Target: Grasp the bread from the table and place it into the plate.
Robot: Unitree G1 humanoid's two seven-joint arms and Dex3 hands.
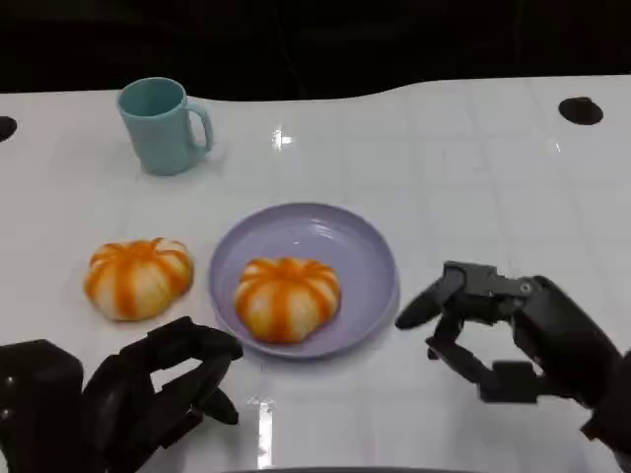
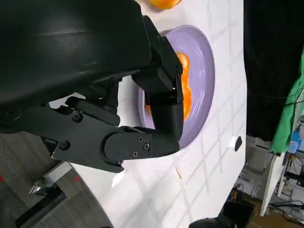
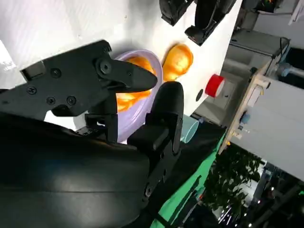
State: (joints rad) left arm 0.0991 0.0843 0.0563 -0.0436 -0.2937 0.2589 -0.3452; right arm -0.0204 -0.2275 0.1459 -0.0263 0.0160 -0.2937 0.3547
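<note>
Two round orange-and-cream bread rolls are in view. One bread (image 1: 287, 298) (image 2: 184, 92) (image 3: 130, 97) lies in the lavender plate (image 1: 340, 236) (image 2: 205, 71) (image 3: 154, 71) at the table's middle. The other bread (image 1: 138, 277) (image 3: 178, 59) (image 2: 161, 3) sits on the table left of the plate. My left hand (image 1: 148, 389) (image 2: 118, 114) hovers near the front edge, below the loose bread, fingers apart and holding nothing. My right hand (image 1: 503, 330) (image 3: 109, 109) is right of the plate, fingers spread, empty.
A teal mug (image 1: 160, 124) (image 3: 189, 129) stands at the back left. Two dark round holes (image 1: 580, 110) (image 1: 5, 127) mark the far corners of the white table. A red roll (image 3: 214, 86) sits beyond the table in the right wrist view.
</note>
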